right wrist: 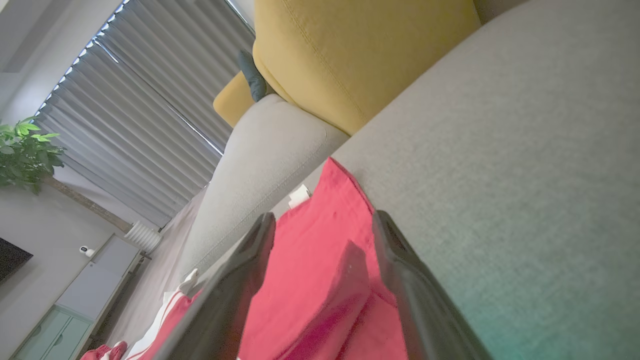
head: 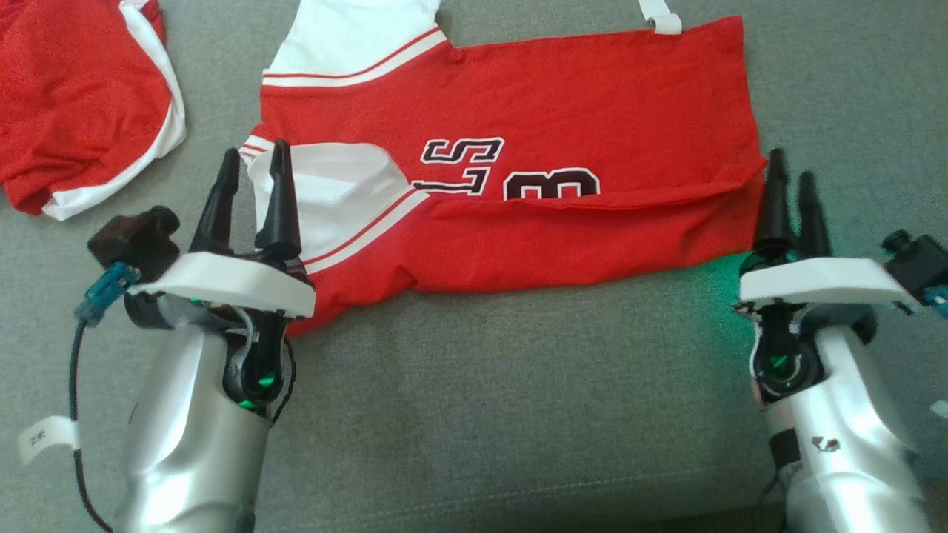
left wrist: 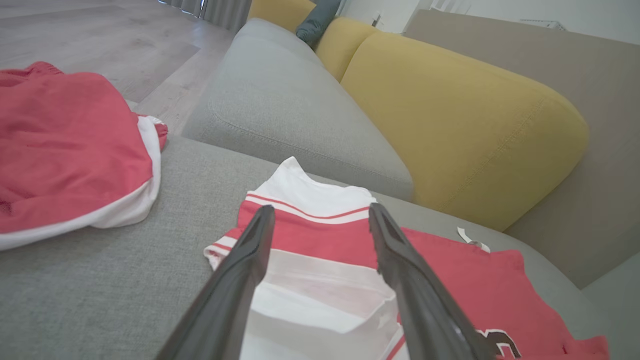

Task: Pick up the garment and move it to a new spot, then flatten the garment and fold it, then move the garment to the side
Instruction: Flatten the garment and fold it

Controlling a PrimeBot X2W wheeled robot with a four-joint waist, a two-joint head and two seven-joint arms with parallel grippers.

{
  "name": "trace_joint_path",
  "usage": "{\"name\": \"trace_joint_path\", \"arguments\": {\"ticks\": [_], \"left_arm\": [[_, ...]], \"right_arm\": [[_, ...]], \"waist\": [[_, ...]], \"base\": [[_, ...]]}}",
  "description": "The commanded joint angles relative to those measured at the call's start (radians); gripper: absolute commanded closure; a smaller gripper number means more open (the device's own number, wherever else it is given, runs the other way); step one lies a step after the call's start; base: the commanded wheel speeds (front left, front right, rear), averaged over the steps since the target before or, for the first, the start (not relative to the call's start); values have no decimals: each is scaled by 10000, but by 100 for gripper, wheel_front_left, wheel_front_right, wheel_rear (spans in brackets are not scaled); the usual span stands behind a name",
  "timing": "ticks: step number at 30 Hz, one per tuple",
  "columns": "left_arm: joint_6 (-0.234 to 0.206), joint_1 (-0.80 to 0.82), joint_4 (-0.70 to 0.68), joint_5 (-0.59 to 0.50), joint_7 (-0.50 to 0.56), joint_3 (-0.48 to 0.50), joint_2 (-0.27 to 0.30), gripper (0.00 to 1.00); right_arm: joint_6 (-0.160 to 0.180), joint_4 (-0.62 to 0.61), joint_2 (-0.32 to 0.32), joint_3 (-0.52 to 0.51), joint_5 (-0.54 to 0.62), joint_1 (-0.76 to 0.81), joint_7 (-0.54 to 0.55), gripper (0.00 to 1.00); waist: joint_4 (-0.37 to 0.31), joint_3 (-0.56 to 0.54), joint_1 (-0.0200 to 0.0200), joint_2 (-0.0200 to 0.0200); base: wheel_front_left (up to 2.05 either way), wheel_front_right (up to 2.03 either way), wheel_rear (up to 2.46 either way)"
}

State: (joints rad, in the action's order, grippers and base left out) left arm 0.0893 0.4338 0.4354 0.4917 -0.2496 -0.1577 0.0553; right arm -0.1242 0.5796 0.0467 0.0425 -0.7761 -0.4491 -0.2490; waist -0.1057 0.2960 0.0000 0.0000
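A second red-and-white garment lies bunched at the far left of the grey sofa seat, well apart from the red jersey I am working on. The jersey is spread lengthwise across the seat, its near edge folded over onto itself, with a white tag sticking out at its far edge.

My left gripper stands at the jersey's left end, fingers spread wide above the white sleeve and clasping nothing. My right gripper is at the right end by the hem, also spread wide, with the folded red corner lying loose beside its fingers.

My left wrist camera looks past the jersey to a grey back cushion, a yellow cushion and a wooden floor. My right wrist camera adds grey blinds and a green plant.
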Motion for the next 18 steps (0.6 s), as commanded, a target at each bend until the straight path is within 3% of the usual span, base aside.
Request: {"name": "trace_joint_path", "arguments": {"ticks": [1,11,18], "left_arm": [[49,88,-436,-83,-120,368,114,0],[175,-1422,-1304,-23,-83,574,65,0],[26,-2406,-1671,89,1269,320,402,0]], "right_arm": [[-65,-434,35,98,216,-177,-123,0],[-65,-2002,35,-677,2845,984,-126,0],[-65,-2603,35,-580,3292,1993,-127,0]], "waist": [[12,-47,0,0],[122,-511,0,0],[308,-789,0,0]], "base": [[0,0,0],[0,0,0],[0,0,0]]}}
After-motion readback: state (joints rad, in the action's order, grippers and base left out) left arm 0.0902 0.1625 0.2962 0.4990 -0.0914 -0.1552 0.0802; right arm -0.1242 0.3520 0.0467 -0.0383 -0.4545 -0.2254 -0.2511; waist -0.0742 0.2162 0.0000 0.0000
